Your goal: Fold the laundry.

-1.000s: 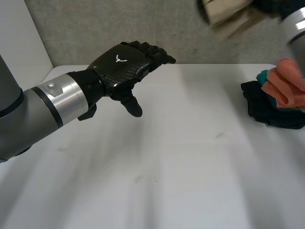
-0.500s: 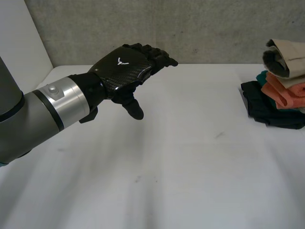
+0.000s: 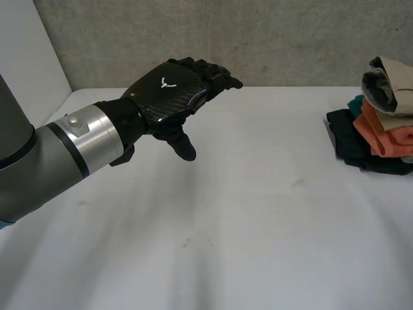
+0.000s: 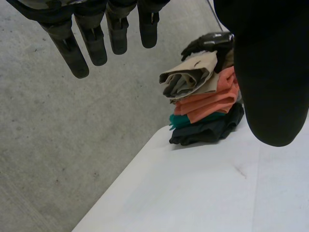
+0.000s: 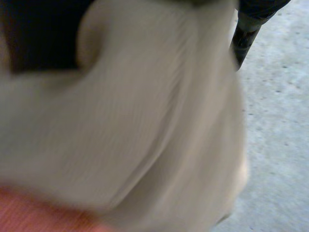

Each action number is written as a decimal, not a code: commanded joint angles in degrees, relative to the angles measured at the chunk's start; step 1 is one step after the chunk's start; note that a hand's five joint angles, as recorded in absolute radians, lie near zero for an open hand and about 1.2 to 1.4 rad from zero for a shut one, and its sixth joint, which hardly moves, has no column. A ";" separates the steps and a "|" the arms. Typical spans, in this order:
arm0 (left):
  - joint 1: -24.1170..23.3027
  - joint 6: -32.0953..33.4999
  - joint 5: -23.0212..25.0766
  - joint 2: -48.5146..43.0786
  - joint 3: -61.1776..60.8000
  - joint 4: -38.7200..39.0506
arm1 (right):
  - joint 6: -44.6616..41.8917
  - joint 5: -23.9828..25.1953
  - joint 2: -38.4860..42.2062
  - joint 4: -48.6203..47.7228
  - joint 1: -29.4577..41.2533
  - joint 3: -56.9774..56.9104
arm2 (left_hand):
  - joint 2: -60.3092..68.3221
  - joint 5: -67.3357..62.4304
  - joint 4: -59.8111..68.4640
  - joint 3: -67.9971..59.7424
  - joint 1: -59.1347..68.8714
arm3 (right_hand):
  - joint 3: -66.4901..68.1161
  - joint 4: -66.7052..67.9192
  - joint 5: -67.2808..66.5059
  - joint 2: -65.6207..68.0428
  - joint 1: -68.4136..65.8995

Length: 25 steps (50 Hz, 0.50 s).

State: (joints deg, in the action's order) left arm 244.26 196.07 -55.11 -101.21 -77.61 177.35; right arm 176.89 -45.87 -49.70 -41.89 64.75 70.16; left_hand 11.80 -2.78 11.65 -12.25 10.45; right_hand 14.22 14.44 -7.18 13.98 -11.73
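The stack of laundry [image 3: 377,139] sits at the far right edge of the white desk [image 3: 258,219]. A black garment [image 3: 358,154] lies at the bottom, with a teal garment [image 3: 356,103] and an orange garment [image 3: 386,132] above it and a folded beige cloth [image 3: 390,84] on top. The beige cloth lies with its long axis running roughly across the desk from side to side. Its layered, rolled end points toward the desk's middle and the left arm, and it sits a little tilted on the pile. In the left wrist view the right robot hand [image 4: 207,41] rests on top of that cloth [image 4: 190,77]; I cannot tell whether it grips it. The right wrist view shows the beige cloth [image 5: 145,121] close under that hand's palm. The left robot hand [image 3: 171,90] hovers above the desk's far left part, well apart from the stack, open with straight fingers [image 4: 72,53] and its thumb [image 4: 270,82] hanging down. On its glossy black back is a small white emblem [image 3: 162,82]. The desk top shows a few faint scuffs. Behind it stands a rough grey wall [image 3: 258,39], with a white panel [image 3: 32,51] at the left.
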 commanded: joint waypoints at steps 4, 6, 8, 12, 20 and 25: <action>-0.54 0.01 0.00 0.14 -0.26 -0.08 | -2.77 -5.72 -14.53 17.87 -3.04 5.41 | -1.42 2.40 -1.27 1.86 -0.06 | -4.22 -4.44 7.18 -3.98 1.73; -0.62 0.01 0.00 0.23 -0.43 -0.08 | -4.62 -6.51 -16.91 20.70 -4.80 7.00 | -1.42 2.40 -1.27 1.86 -0.06 | -4.22 -4.44 7.18 -3.98 1.73; -0.62 0.01 0.00 0.31 -0.52 -0.08 | -7.51 -7.30 -20.15 25.25 -7.34 9.01 | -1.42 2.40 -1.27 1.86 -0.06 | -4.22 -4.44 7.18 -3.98 1.73; -0.54 -0.08 0.00 0.93 -0.52 0.01 | -14.44 -9.58 -22.89 35.00 -12.79 9.99 | -1.42 2.40 -1.27 1.86 -0.06 | -4.22 -4.44 7.18 -3.98 1.73; -0.36 -0.43 -0.08 1.46 0.00 0.01 | -28.25 -27.75 -23.51 41.81 -20.37 0.26 | -1.42 2.40 -1.27 1.86 -0.06 | -4.22 -4.44 7.18 -3.98 1.73; -0.10 -2.36 -0.70 2.86 0.36 0.01 | -24.24 -29.72 -26.93 35.31 -10.63 -2.67 | -1.25 2.23 -1.10 1.70 0.10 | -4.22 -4.44 7.18 -3.98 1.73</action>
State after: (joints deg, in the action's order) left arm 243.85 195.56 -55.21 -99.67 -77.69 177.37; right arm 150.52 -71.01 -73.80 -0.52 45.85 71.93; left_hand 11.81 -2.78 11.65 -12.25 10.45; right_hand 12.35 13.53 -3.84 12.59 -11.63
